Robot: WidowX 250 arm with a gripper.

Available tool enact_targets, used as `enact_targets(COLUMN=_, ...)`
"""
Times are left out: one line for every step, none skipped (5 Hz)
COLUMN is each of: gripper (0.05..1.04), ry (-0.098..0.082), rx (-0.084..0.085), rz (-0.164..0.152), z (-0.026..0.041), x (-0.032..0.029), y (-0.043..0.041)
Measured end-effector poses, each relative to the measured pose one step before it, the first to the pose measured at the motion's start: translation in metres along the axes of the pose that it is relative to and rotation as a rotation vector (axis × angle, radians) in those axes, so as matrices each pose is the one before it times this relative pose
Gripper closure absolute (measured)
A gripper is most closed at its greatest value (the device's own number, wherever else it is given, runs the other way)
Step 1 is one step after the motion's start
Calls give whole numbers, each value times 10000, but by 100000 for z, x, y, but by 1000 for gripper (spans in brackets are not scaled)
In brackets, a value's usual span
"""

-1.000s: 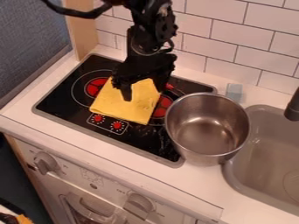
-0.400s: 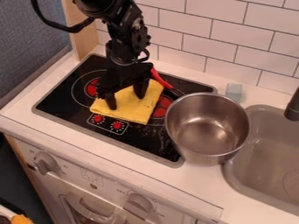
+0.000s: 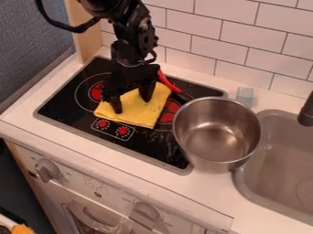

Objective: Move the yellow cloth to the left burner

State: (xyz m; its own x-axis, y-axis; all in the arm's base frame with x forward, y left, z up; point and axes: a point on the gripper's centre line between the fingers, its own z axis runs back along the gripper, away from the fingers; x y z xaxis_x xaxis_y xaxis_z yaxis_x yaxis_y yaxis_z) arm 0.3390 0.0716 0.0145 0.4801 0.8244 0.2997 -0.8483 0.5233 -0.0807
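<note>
The black gripper (image 3: 132, 105) hangs over the upper left part of the yellow cloth (image 3: 143, 112), its two fingers apart and their tips down at the cloth. The cloth lies flat on the black stovetop (image 3: 61, 103), between the two burners, partly hidden by the gripper. At the cloth's upper left is the left burner (image 3: 96, 91), its red centre partly behind the gripper. The right burner (image 3: 169, 111) shows red along the cloth's right edge.
A large metal pot (image 3: 218, 135) stands right of the cloth, overlapping the stovetop's right edge. Behind the cloth lies a red object (image 3: 169, 83). A grey sink (image 3: 281, 160) and a small pale block (image 3: 245, 95) are at the right.
The gripper has moved left and slightly down over the cloth, uncovering the red object behind it. The cloth's lower right corner has shifted very slightly.
</note>
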Motion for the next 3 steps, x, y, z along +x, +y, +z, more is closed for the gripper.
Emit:
enact_targets(gripper=82, ry=36, rx=-3, rz=241, z=-274, x=850, y=255)
enact_targets(gripper=82, ry=-55, rx=-111, rz=394, z=-545, x=2308, y=650)
enact_targets(gripper=82, ry=-114, rx=73, rz=145, z=-631, x=2408, y=768)
